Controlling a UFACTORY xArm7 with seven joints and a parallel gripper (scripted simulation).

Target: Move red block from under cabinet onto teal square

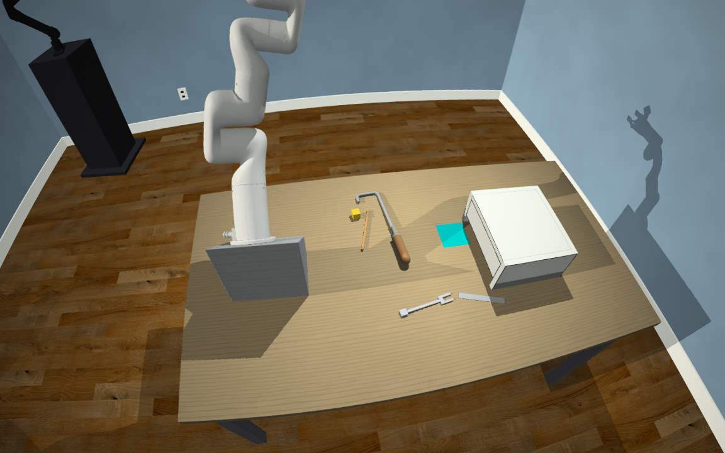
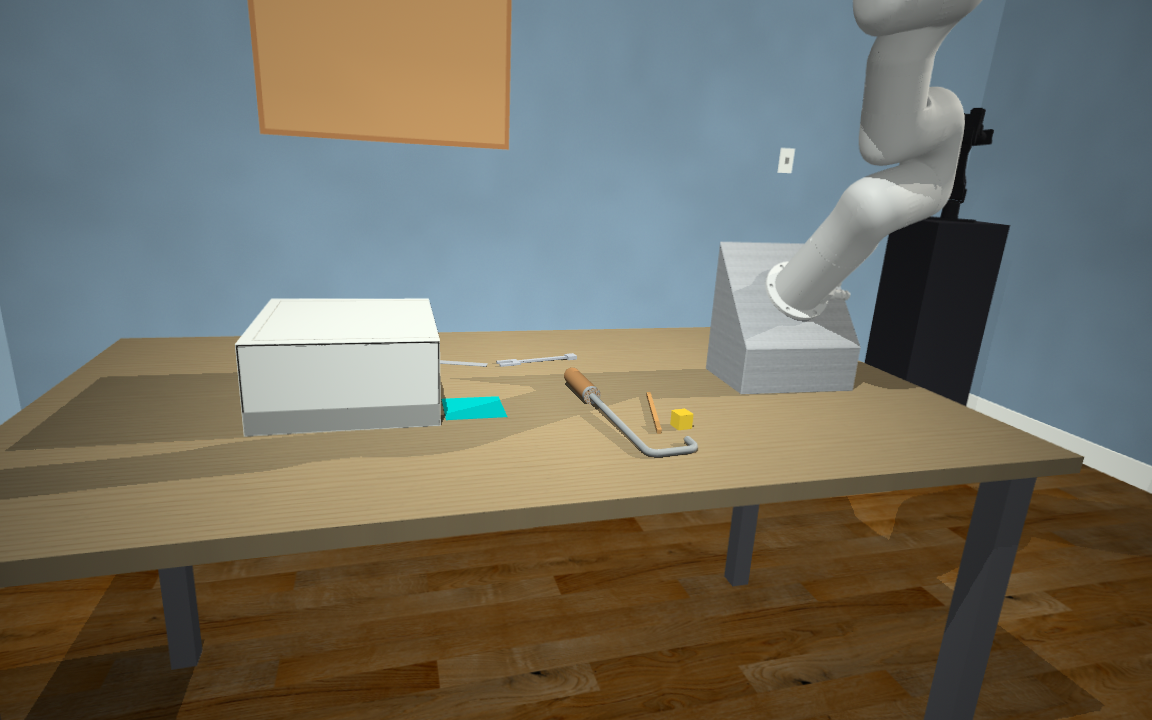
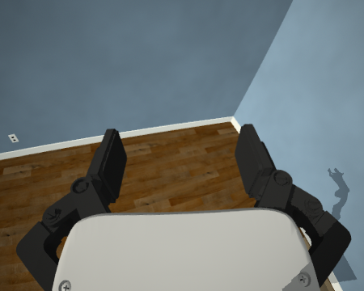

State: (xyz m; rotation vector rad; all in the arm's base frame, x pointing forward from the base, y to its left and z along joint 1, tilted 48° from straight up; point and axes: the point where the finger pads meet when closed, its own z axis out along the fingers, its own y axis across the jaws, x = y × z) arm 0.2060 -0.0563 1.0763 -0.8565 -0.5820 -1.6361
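Positions given as seen in the exterior view, near to far.

Nearest on the wooden table [image 2: 508,510]: a hooked metal rod with a brown wooden handle [image 2: 629,424], hook end toward the near edge, handle pointing away. Just right of it lay a thin orange stick [image 2: 652,411] and a small yellow cube [image 2: 681,418], close together but not touching.

Left of the rod sat the white cabinet [image 2: 338,362]. The teal square [image 2: 474,408] lay flat on the table against the cabinet's right side, with nothing on it. The red block was not visible in any view, so its position under the cabinet could not be confirmed.

Beyond the cabinet lay a small grey forked tool [image 2: 537,360] and a flat grey strip [image 2: 464,362], end to end with a small gap.

Far right: the arm's grey wedge base [image 2: 746,358], the white arm [image 2: 875,214] rising out of frame.

Wrist view: the gripper [image 3: 179,164] stood fully open, nothing between its black fingers, raised high and facing the floor and far wall.
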